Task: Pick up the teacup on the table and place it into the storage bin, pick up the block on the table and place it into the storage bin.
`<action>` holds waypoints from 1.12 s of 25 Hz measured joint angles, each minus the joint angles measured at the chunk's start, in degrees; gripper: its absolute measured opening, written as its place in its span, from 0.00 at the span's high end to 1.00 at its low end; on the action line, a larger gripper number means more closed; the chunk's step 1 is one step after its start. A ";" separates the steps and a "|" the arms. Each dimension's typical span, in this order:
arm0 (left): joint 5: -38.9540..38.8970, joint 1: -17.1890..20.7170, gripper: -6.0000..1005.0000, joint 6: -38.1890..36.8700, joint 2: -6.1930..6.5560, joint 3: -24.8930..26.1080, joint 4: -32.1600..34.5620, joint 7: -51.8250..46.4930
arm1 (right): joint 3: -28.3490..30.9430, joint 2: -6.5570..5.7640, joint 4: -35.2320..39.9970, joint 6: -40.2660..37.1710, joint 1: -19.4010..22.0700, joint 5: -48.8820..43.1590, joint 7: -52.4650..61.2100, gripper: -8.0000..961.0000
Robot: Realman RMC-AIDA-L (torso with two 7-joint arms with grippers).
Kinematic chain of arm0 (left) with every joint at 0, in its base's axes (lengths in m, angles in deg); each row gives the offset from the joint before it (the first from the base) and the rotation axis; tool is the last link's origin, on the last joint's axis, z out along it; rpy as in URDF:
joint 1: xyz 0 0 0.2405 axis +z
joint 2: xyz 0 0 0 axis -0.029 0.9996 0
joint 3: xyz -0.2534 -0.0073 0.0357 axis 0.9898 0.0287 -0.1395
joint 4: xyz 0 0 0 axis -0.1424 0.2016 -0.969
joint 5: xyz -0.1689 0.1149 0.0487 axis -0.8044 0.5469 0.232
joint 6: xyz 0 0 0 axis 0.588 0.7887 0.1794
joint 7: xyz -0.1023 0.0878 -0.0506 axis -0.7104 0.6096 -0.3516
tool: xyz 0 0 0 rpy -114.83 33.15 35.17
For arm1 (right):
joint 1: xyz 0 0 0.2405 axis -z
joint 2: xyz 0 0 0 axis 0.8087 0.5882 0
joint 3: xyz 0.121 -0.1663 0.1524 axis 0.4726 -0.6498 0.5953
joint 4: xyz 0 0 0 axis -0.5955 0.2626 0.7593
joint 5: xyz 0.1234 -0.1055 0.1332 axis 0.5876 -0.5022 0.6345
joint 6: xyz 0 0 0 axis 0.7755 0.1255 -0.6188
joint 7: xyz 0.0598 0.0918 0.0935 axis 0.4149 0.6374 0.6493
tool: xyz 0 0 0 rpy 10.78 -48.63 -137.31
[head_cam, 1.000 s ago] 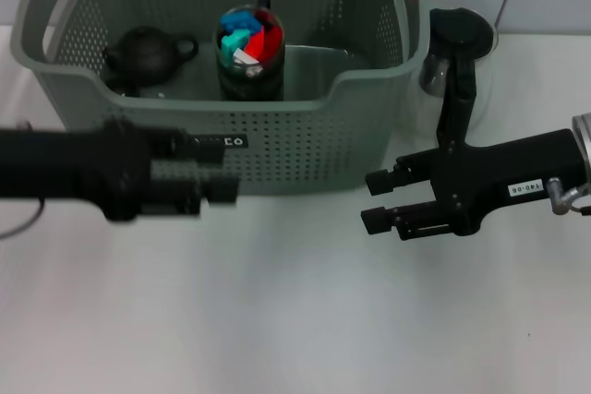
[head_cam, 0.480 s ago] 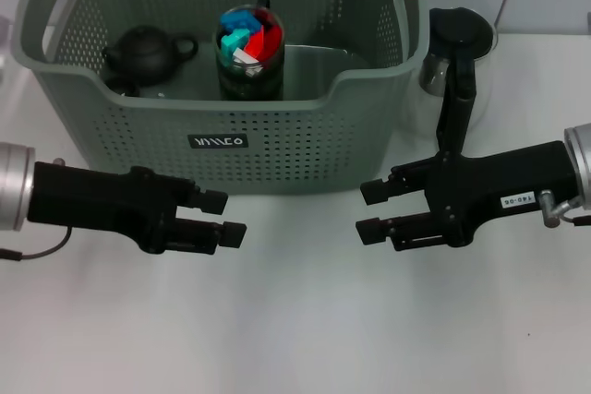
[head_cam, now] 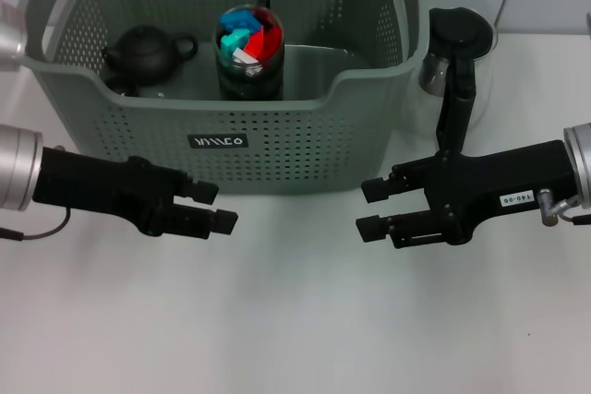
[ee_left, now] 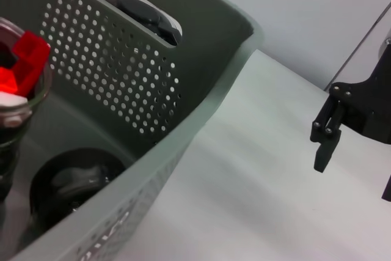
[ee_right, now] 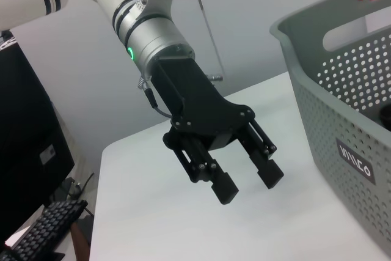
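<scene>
Looks basically done: glass [head_cam: 247,53] stuffed with blocks [head_cam: 251,32] sits in the storage bin [head_cam: 305,149]. My left gripper [head_cam: 214,207] and right gripper [head_cam: 371,208] hover over the counter [head_cam: 295,320], jaws wide, holding nothing.

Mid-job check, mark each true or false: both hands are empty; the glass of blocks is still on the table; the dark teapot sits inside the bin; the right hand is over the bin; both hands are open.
1. Both hands are empty. True: neither the left hand nor the right hand holds anything.
2. The glass of blocks stands on the table. False: it stands inside the storage bin.
3. The dark teapot sits inside the bin. True.
4. The right hand is over the bin. False: it is in front of the bin, over the white table.
5. Both hands are open. True: each pair of fingers stands apart.
</scene>
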 joint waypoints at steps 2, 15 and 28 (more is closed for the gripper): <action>0.02 -0.40 0.39 0.53 0.08 -0.08 -0.01 0.20 | 0.00 -0.01 0.00 0.08 0.00 0.00 0.00 0.36; 0.28 -1.10 0.29 1.26 0.49 -0.33 -0.76 -0.21 | 0.00 -0.32 -0.61 0.14 0.00 0.01 0.00 0.36; 1.53 -1.46 0.16 0.14 0.71 -0.15 -0.56 -0.15 | 0.12 0.07 -0.61 2.34 -0.20 0.01 -0.02 0.36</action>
